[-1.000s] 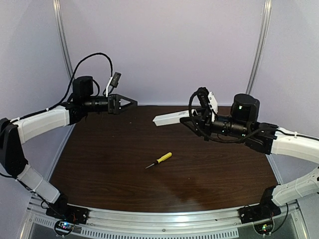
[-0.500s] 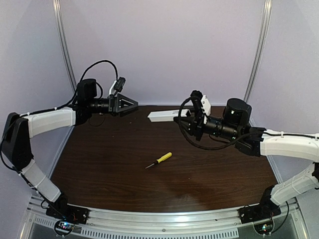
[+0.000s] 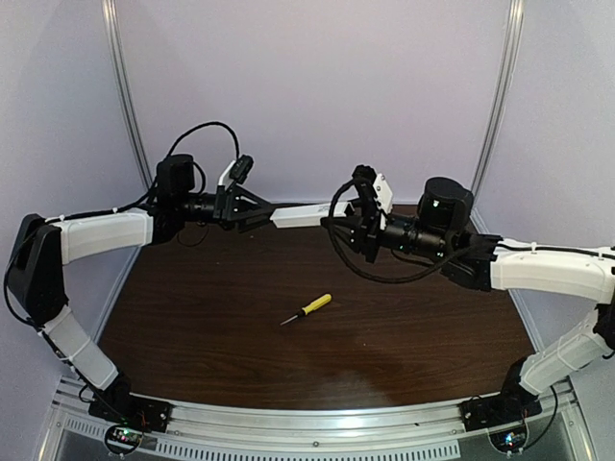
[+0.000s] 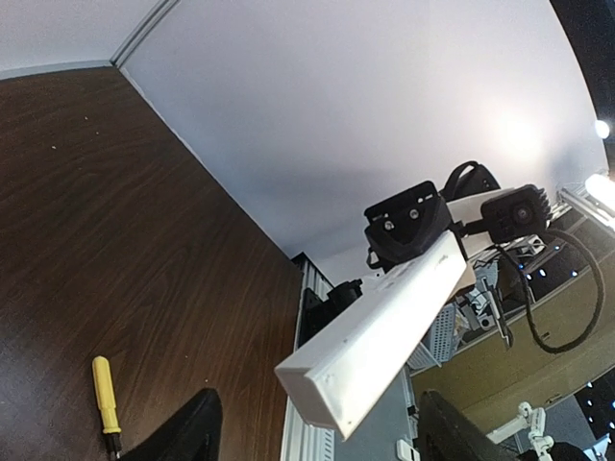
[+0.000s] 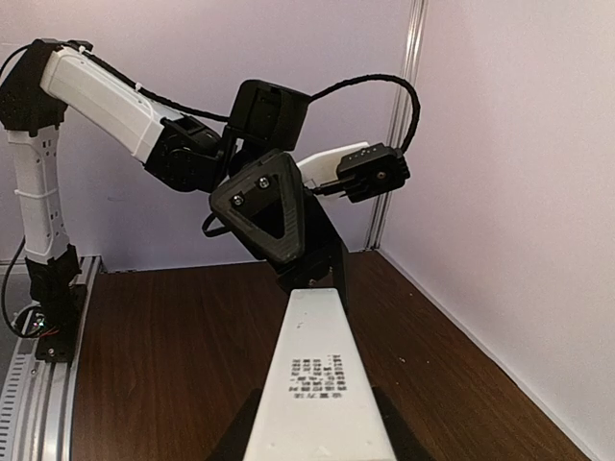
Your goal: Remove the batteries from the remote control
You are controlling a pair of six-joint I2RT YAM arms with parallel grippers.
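The remote control (image 3: 303, 213) is a slim white bar held level in the air over the table's far edge. My right gripper (image 3: 348, 219) is shut on its right end; in the right wrist view the bar (image 5: 317, 355) runs out from between the dark fingers (image 5: 238, 432), its printed label facing up. My left gripper (image 3: 261, 210) is open at the bar's free left end. In the left wrist view that end (image 4: 332, 384) hangs between the two fingertips (image 4: 197, 423) with a gap on each side. The batteries are hidden.
A yellow-handled screwdriver (image 3: 307, 308) lies on the dark wooden table (image 3: 404, 346) near its middle, also seen in the left wrist view (image 4: 104, 389). Pale walls stand close behind and beside the table. A metal rail (image 3: 317, 432) runs along the near edge.
The right arm carried the remote control left and up. The left gripper swung right to meet the bar's free end, and its jaws opened wider around it.
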